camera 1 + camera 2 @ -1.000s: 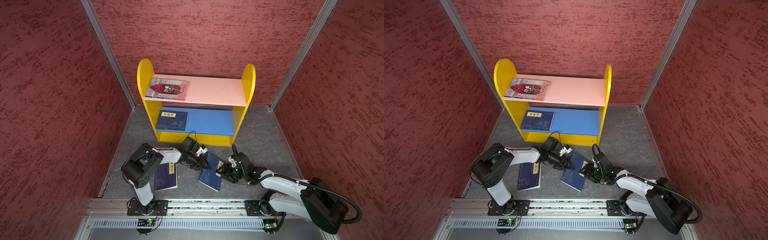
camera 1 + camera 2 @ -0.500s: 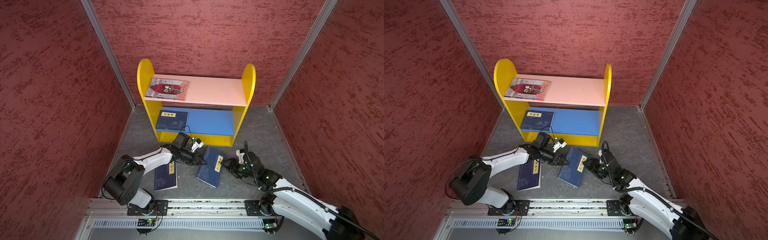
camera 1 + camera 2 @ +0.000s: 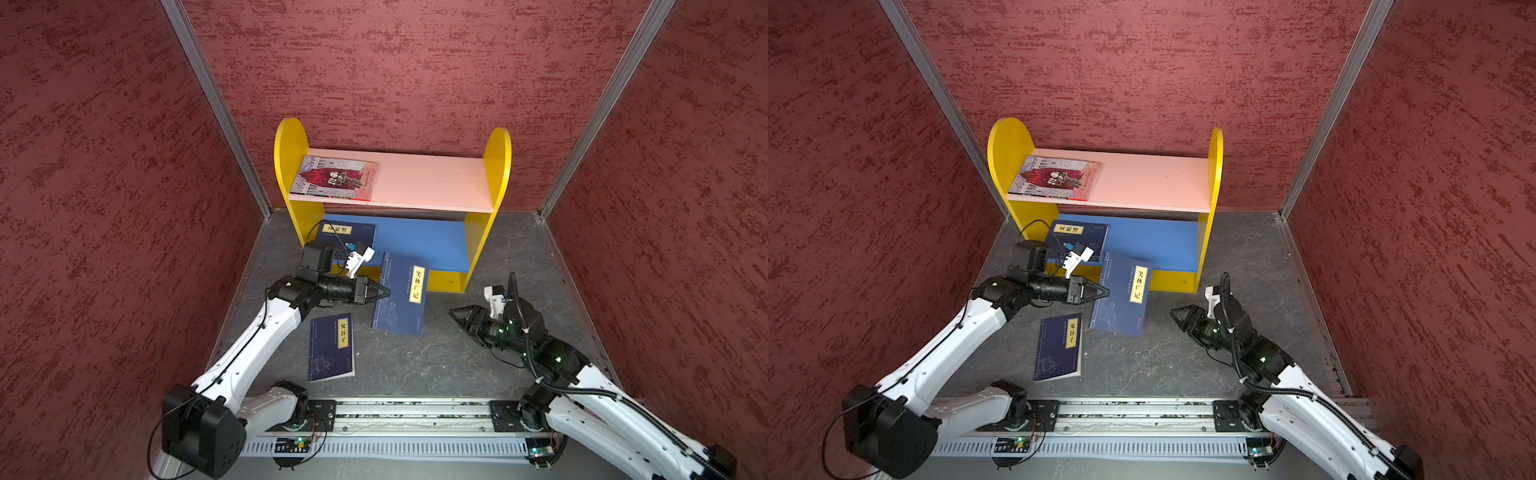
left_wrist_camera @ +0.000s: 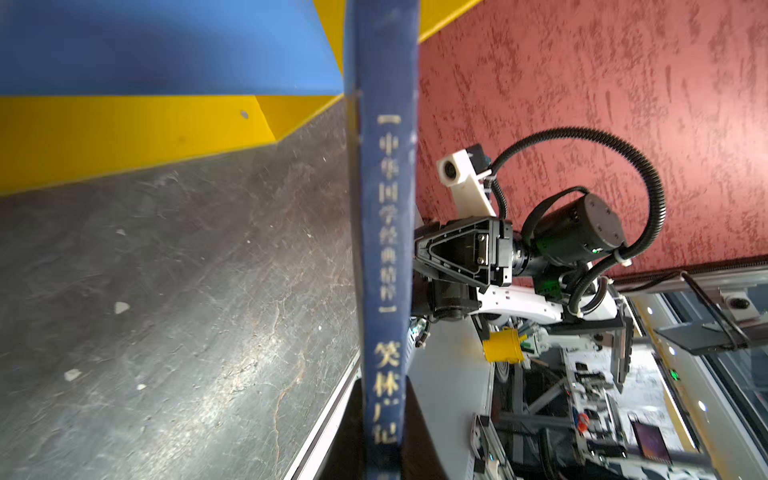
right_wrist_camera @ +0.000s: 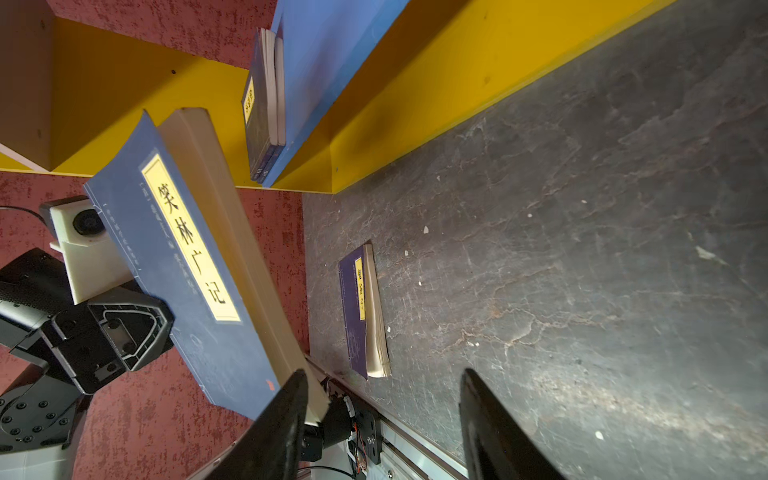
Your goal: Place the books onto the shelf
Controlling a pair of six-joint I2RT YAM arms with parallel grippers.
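**Left gripper holds one navy book up by the shelf**

Closest to you is the metal rail (image 3: 415, 415) where both arms are fixed. Just past it, on the grey floor (image 3: 415, 365), one navy book (image 3: 331, 347) lies flat with its yellow label facing up. Nothing is touching it.

A bit farther in, on the right, your right gripper (image 3: 455, 312) hangs low over the floor. Its fingers are apart and there is nothing between them. You can see this best in the right wrist view (image 5: 383, 372). It points at the middle of the floor and is well apart from the loose book.

On the left, your left gripper (image 3: 384, 291) has its fingers squeezed together on the spine side of a second navy book (image 3: 401, 295). This held book is up off the floor and tilted. Its far end pokes over the front edge of the shelf (image 3: 496, 166). The left wrist view shows its spine (image 4: 386, 249) right in front of the camera.

Farther back, a small pile of navy books (image 3: 347, 235) lies on the left end of the blue lower board (image 3: 424, 245). Above that, the red-and-grey book (image 3: 334, 178) lies flat on the left end of the pink upper board (image 3: 432, 183).
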